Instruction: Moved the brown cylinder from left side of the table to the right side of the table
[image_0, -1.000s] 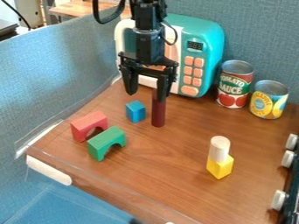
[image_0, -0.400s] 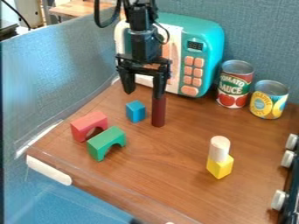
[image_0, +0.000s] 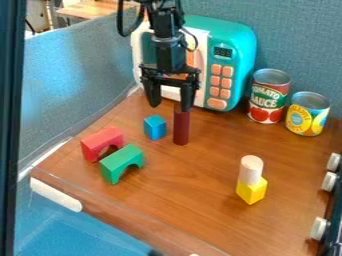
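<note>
On the red and green label (image_0: 267, 97) of one can (image_0: 272, 76), it is written "TOMATO SAUCE". The yellow label (image_0: 300, 118) of the other can (image_0: 311, 100) carries also some lettering, which I cannot read surely. On the teal microwave (image_0: 238, 37), the display (image_0: 223, 52) has digits, too small to tell.

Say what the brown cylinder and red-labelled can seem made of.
The brown cylinder looks like smooth painted wood, though plastic is possible: its colour is even, without visible grain. The red-labelled can seems smooth metal, judging by its grey, rimmed top.
</note>
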